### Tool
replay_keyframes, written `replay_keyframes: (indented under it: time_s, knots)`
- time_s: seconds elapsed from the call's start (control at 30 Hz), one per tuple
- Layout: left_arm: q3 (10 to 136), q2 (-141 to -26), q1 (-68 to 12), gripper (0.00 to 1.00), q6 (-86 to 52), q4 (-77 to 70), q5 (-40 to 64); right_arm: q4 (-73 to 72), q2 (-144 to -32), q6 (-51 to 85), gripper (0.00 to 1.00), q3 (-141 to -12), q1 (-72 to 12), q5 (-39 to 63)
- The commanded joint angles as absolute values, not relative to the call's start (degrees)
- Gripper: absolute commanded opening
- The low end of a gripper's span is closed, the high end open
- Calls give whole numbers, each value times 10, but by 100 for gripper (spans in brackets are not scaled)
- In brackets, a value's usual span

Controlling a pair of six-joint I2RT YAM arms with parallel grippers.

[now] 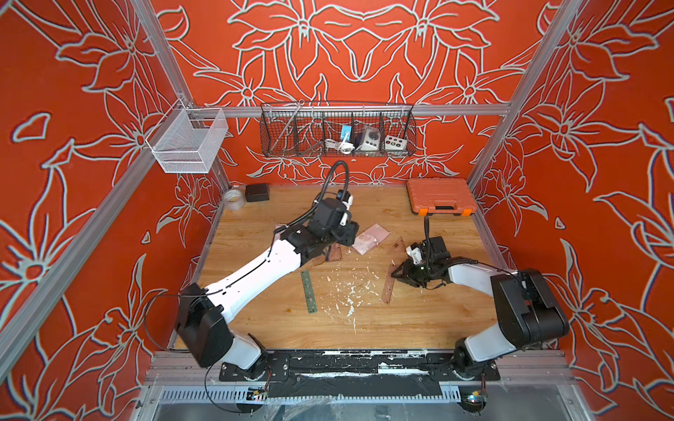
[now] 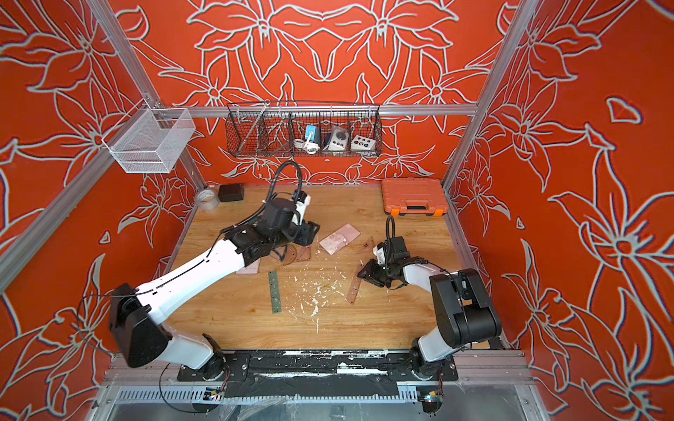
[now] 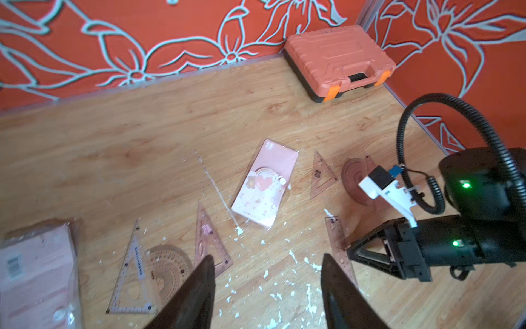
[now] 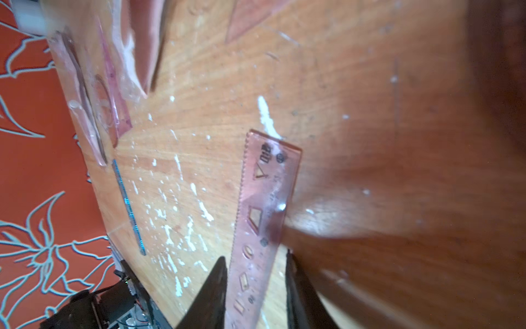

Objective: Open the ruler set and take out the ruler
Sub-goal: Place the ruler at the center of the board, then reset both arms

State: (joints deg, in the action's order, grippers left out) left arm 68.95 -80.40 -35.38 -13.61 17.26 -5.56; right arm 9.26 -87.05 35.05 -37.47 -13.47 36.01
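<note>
the ruler lies flat on the table, right under the right gripper — its long axis runs straight out between the two fingers, which stand apart either side of its width, not pinching it as far as i can see; the left gripper is spread and empty, well apart, so the right arm is nearer; the ruler is thin see-through pink plastic, one wavy edge, stencil holes — probably slick on the flecked wood; the glossy pink pouch lies between the two grippers.
</note>
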Motion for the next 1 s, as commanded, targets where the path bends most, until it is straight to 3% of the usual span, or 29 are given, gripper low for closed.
replay_keyframes:
  time_s: [0.0,0.2,0.33,0.4,0.47,0.53,0.63,0.83,0.97]
  knots:
    - [595,-752,-314,62,-194,80,-29,156,-829,343,44,-400,-136,321]
    - [468,-637,-211,62,-239,68,-50,277,-695,336,52,-461,-135,176]
    - [368,-531,-203,84,-228,47,-243,268,-574,358,58,-442,-133,12]
    - [286,-480,-203,93,-195,-40,-296,227,-515,356,71,-404,-133,-61]
    - [199,-435,-203,94,-136,-149,-303,161,-460,340,89,-351,-134,-123]
    - [150,-409,-201,94,-86,-208,-331,128,-428,312,98,-323,-134,-174]
    - [116,-411,-177,99,-55,-245,-389,107,-407,258,98,-304,-134,-261]
    - [106,-539,-102,99,-30,-356,-319,-65,-377,185,98,-200,-133,-407]
    - [127,-661,-88,100,0,-443,-293,-146,-438,179,98,-173,-133,-438]
